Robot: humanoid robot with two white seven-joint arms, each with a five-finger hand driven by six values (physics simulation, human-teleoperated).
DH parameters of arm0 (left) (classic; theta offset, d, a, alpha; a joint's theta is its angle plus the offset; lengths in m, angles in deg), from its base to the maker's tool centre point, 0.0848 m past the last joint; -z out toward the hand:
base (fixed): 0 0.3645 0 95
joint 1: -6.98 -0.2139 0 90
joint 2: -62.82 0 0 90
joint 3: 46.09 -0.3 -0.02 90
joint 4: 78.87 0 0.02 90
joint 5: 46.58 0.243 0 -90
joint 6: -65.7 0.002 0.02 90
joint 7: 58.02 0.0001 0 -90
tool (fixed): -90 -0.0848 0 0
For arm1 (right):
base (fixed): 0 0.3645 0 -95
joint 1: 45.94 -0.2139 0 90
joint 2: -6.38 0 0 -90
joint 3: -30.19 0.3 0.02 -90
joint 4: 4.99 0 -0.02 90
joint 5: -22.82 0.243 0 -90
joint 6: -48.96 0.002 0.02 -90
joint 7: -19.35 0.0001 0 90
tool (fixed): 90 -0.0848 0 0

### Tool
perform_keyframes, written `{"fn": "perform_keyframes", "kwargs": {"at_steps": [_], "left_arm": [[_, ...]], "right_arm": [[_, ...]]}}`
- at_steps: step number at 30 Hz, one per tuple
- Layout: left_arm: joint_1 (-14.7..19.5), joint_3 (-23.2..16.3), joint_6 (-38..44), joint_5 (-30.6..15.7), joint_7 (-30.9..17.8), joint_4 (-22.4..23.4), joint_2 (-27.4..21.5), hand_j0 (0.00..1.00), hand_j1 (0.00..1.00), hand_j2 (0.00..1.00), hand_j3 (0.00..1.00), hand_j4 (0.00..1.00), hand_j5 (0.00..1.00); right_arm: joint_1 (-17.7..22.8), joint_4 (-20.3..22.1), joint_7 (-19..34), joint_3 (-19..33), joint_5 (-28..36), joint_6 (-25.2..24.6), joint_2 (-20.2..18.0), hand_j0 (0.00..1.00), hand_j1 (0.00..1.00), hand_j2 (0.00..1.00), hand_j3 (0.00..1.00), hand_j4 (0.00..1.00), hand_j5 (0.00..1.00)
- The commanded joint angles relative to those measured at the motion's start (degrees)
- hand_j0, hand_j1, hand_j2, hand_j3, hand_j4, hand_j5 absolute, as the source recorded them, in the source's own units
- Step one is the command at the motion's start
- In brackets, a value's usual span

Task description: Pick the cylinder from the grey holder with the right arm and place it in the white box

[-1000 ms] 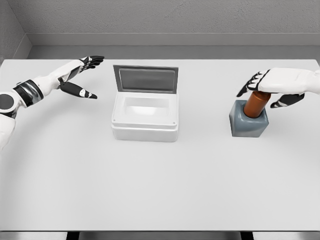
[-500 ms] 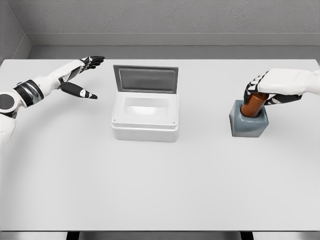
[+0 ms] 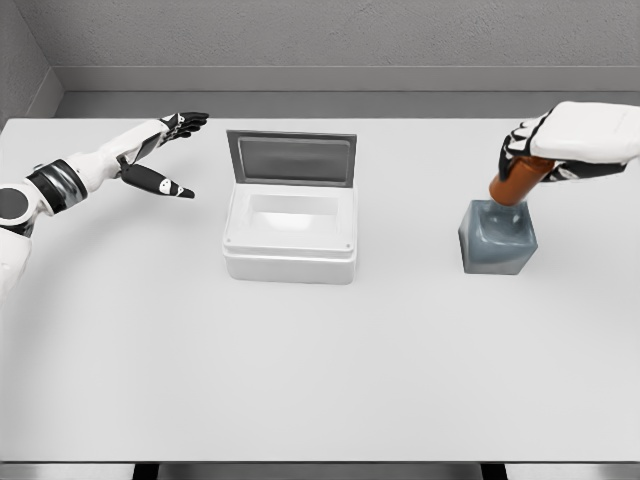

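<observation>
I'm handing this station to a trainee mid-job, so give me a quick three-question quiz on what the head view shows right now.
1. True or false: the orange cylinder sits fully seated in the grey holder.
2. Which hand grips the cylinder? A) left hand B) right hand C) neither
3. Fill in: the white box has its lid ____.

Key:
1. False. The cylinder is lifted, tilted, with its lower end just at the holder's opening.
2. B. The right hand has its fingers wrapped around the cylinder's top; the left hand hovers open to the left of the box, holding nothing.
3. Open, standing up at the box's far edge.
</observation>
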Motion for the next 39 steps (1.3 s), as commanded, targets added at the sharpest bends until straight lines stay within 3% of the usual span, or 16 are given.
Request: {"fn": "perform_keyframes", "kwargs": {"at_steps": [1,13,39], "left_arm": [[0.0,0.1,0.1,-0.4,0.0,-0.1,0.0,1.00,1.00,1.00,1.00,1.00,1.00],[0.0,0.1,0.1,-0.5,0.0,-0.1,-0.1,1.00,1.00,1.00,1.00,1.00,1.00],[0.0,0.2,0.1,-0.5,0.0,-0.1,0.1,1.00,1.00,1.00,1.00,1.00,1.00]], "right_arm": [[0.0,0.8,0.1,0.9,0.5,-0.1,0.2,0.39,0.39,0.39,0.39,0.39,0.39],[-0.4,3.5,0.1,0.9,0.5,-0.1,3.4,0.39,0.39,0.39,0.39,0.39,0.39],[-1.4,3.7,1.9,1.2,0.3,-0.1,18.4,0.37,0.37,0.37,0.37,0.37,0.37]]}}
